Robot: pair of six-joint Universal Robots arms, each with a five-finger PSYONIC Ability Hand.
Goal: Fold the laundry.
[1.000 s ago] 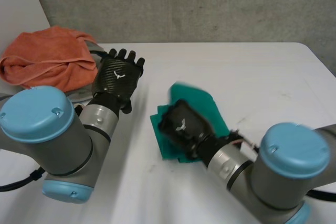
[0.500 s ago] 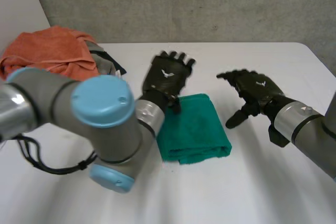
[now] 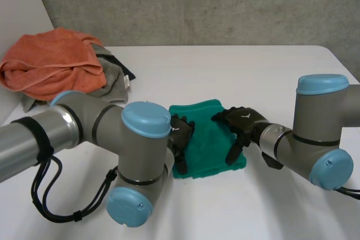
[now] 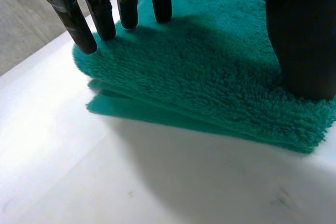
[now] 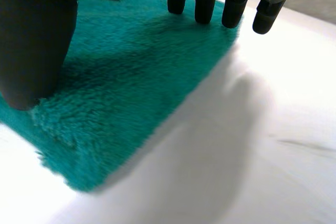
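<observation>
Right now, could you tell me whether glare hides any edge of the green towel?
Head view: no glare, green towel plain on the white table. Left wrist view: its stacked edges evenly lit. Right wrist view: its corner stands out brightly.

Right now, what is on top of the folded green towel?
The left hand rests on the green towel at its left edge, the right hand at its right edge, both with straight fingers. What lies under their palms is covered.

**Folded towel (image 3: 209,133) mid-frame, laundry heap (image 3: 53,63) upper left**

Towel flat on the tabletop (image 3: 270,77) at frame centre. Left hand (image 3: 181,133) on its left edge, right hand (image 3: 242,119) on its right edge, fingers (image 4: 126,9) straight, down on the cloth. Heap well apart, at the tabletop's far left corner.
</observation>
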